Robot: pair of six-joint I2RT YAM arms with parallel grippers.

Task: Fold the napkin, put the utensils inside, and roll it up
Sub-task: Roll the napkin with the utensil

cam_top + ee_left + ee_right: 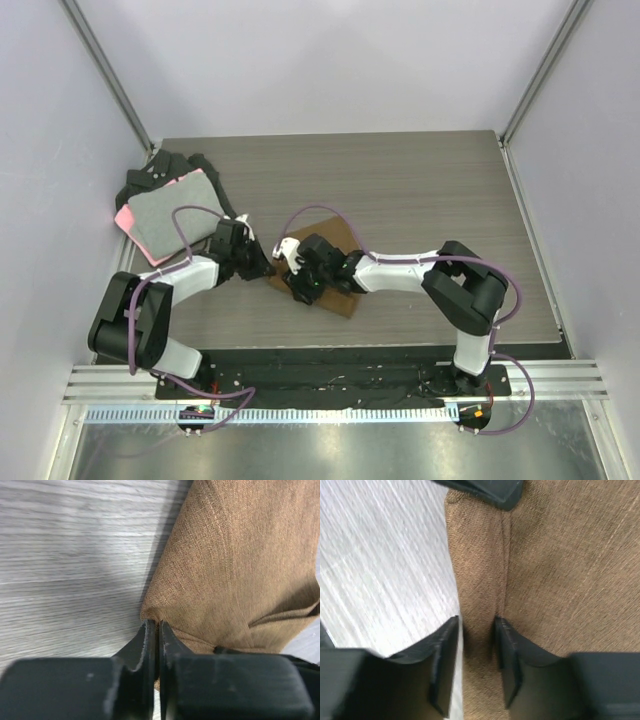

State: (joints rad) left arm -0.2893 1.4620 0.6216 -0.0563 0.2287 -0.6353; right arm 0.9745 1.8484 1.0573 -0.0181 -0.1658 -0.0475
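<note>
Brown napkin (235,570) has left tool (157,626) clamped on its corner, right tool (476,621) open around a fold.

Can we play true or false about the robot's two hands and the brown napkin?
1. The left gripper is pinching the edge of the napkin. True.
2. The napkin is blue. False: it is brown.
3. The grey cloth with the pink edge lies at the far left of the table, apart from the napkin. True.
4. The right gripper hangs high above the table, nowhere near the napkin. False: it is down at the napkin, with one finger on each side of a raised fold.
5. The two grippers are at opposite ends of the table. False: they are close together, both at the napkin.
</note>
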